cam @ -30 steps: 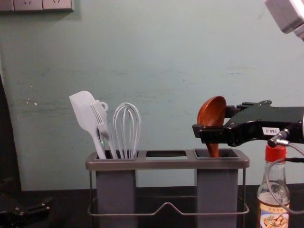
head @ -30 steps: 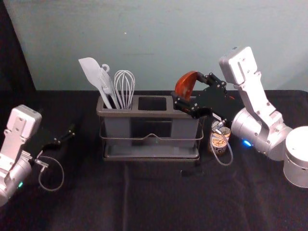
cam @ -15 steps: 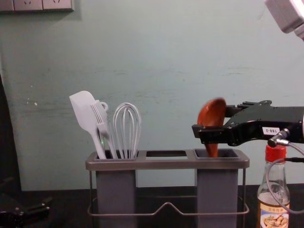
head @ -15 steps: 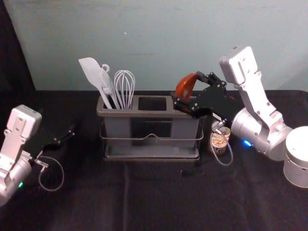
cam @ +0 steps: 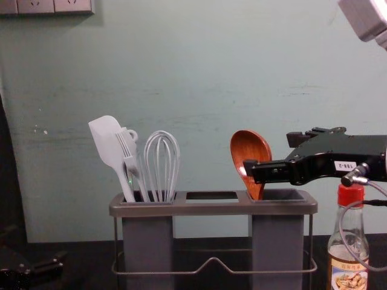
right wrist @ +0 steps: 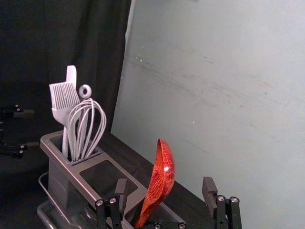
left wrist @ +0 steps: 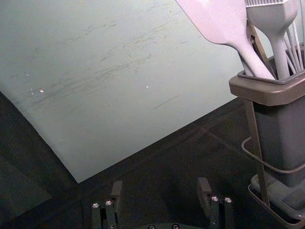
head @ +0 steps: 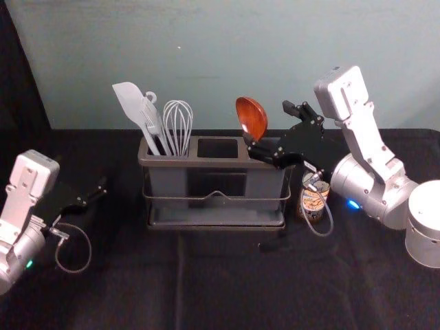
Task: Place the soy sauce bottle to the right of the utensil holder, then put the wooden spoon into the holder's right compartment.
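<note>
Bottle (cam: 349,194) beside holder (cam: 211,209), right claw (cam: 271,155) by spoon (cam: 249,148), left claw (head: 82,173) leftward, both agape, empty

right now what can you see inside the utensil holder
The left compartment holds a spatula, a brush, a whisk and something ring-ended; the right compartment holds the wooden spoon, leaning. Their walls hide the utensils' lower ends and whatever may lie at the bottom.

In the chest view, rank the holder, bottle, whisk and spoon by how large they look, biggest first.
1. Holder
2. Bottle, even with its base cut off
3. Whisk and spoon: too alike to rank, as both have their lower ends hidden in the holder.
</note>
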Motion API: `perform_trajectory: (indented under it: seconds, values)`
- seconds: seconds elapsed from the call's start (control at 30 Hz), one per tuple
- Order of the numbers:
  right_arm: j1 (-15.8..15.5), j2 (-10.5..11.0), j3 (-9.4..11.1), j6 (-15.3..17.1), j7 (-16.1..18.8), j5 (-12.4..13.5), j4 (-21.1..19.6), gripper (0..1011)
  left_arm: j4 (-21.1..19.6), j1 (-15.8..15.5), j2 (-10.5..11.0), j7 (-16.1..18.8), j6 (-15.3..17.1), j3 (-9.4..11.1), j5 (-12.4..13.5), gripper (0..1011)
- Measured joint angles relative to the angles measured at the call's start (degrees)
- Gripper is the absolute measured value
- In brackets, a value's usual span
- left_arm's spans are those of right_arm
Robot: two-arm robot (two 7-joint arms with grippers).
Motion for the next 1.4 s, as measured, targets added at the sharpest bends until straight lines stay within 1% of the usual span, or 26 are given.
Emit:
perform_trajectory:
  seconds: [0.5, 0.53, 0.63, 0.67, 0.77, 0.8, 0.87, 0.93, 1.03, 1.07, 1.17, 1.2, 1.23, 1.27, 1.3, 1.4]
  values:
    - [0.0, 0.0, 0.0, -0.1, -0.2, 0.0, 0.0, 1002, 0.0, 0.0, 0.0, 0.0, 0.0, 0.0, 0.0, 1011]
    - [-0.1, -0.1, 0.1, -0.4, -0.5, -0.1, 0.0, 1000, 0.0, 0.0, 0.0, 0.0, 0.0, 0.0, 0.0, 1011]
    - [-1.3, -0.8, 0.6, -2.4, -3.0, -1.7, 0.0, 1002, 0.0, 0.0, 0.0, 0.0, 0.0, 0.0, 0.0, 1011]
    - [-1.3, -0.8, 0.6, -2.4, -3.0, -1.7, 0.0, 1002, 0.0, 0.0, 0.0, 0.0, 0.0, 0.0, 0.0, 1011]
    - [-3.4, -1.6, 1.5, -4.8, -5.6, -3.4, -0.9, 1002, 0.0, 0.0, 0.0, 0.0, 0.0, 0.0, 0.0, 1011]
    - [-3.4, -1.6, 1.5, -4.8, -5.6, -3.4, -0.9, 1002, 0.0, 0.0, 0.0, 0.0, 0.0, 0.0, 0.0, 1012]
    - [-5.2, -1.9, 2.4, -6.9, -7.0, -4.3, -1.9, 1002, 0.0, 0.0, 0.0, 0.0, 0.0, 0.0, 0.0, 1011]
    - [-6.2, -2.0, 2.9, -8.0, -7.5, -4.7, -2.5, 1002, 0.0, 0.0, 0.0, 0.0, 0.0, 0.0, 0.0, 1011]
    - [-8.6, -2.2, 3.9, -10.1, -8.4, -4.9, -3.8, 1003, 0.0, 0.0, 0.0, 0.0, 0.0, 0.0, 0.0, 1011]
    - [-10.1, -2.3, 4.6, -11.3, -8.5, -4.7, -4.6, 1002, 0.0, 0.0, 0.0, 0.0, 0.0, 0.0, 0.0, 1011]
    - [-12.4, -2.4, 5.3, -12.9, -8.9, -4.5, -5.9, 1002, 0.0, 0.0, 0.0, 0.0, 0.0, 0.0, 0.0, 1012]
    - [-14.1, -2.4, 5.7, -14.0, -9.2, -4.5, -6.7, 1002, 0.0, 0.0, 0.0, 0.0, 0.0, 0.0, 0.0, 1012]
    - [-15.0, -2.4, 5.9, -14.6, -9.4, -4.6, -7.0, 1002, 0.0, 0.0, 0.0, 0.0, 0.0, 0.0, 0.0, 1012]
    - [-16.0, -2.4, 6.1, -15.2, -9.7, -4.7, -7.4, 1002, 0.0, 0.0, 0.0, 0.0, 0.0, 0.0, 0.0, 1011]
    - [-17.7, -2.4, 6.5, -16.4, -10.2, -5.1, -8.1, 1002, 0.0, 0.0, 0.0, 0.0, 0.0, 0.0, 0.0, 1011]
    - [-20.4, -2.7, 7.1, -18.3, -11.4, -5.8, -8.7, 1002, 0.0, 0.0, 0.0, 0.0, 0.0, 0.0, 0.0, 1011]
